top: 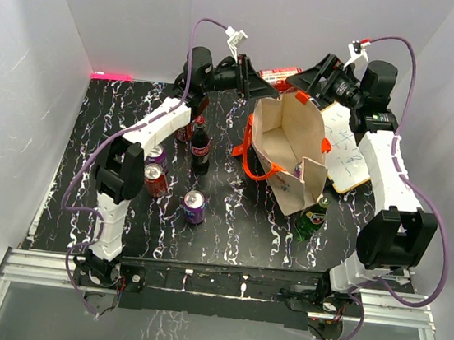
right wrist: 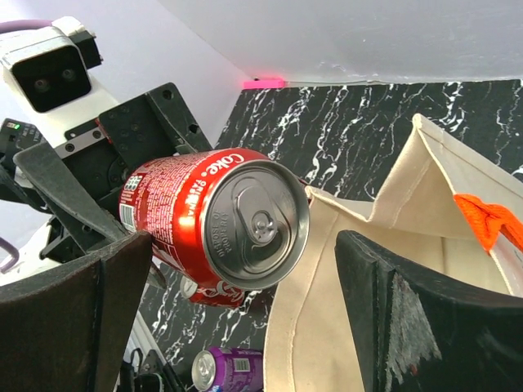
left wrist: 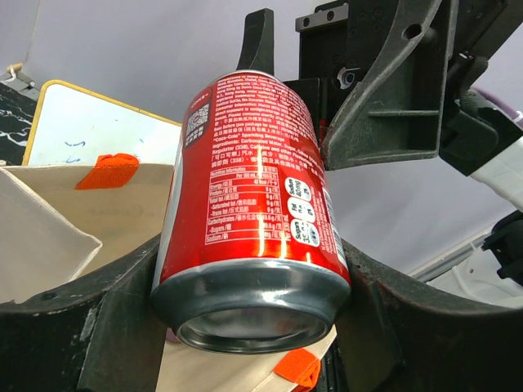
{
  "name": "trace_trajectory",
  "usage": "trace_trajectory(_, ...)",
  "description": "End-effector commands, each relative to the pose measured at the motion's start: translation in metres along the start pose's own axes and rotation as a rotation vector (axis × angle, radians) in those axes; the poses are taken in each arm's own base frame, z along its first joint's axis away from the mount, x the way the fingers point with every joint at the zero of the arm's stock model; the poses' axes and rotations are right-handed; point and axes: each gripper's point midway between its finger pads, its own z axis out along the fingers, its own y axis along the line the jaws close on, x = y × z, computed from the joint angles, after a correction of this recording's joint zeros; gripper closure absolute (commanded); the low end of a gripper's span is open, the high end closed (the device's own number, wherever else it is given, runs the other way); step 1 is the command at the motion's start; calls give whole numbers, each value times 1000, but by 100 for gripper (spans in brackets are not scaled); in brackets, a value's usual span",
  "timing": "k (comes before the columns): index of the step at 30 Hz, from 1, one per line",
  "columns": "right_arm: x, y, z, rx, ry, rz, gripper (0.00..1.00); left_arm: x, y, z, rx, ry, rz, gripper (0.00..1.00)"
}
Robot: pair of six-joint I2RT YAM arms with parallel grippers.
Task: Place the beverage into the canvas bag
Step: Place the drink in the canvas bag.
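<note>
Red aluminium cola can (left wrist: 253,220) lies horizontal in the air above the far rim of the tall beige canvas bag with orange handles (top: 286,127). The left jaws are clamped on it, partly spread. Right jaws stand wide apart, holding nothing, facing the can's lid. Bag stands open on the black marbled bench (top: 237,221).

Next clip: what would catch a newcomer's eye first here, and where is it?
A red aluminium cola can, held on its side in the left gripper, hangs at the far rim of the open beige canvas bag with orange handles, mid-table. The right gripper faces the can's top with jaws wide open. A green glass bottle stands at the bag's near corner.
</note>
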Motion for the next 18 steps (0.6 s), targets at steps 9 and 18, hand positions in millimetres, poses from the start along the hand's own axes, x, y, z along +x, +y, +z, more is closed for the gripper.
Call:
trace_trajectory(9, -12, 46, 5, -194, -35, -41, 12, -60, -102, -4, 187, -114, 214, 100)
trace_trajectory(18, -10, 52, 1, -206, -45, -38, 33, -58, -101, 0, 194, -112, 216, 100)
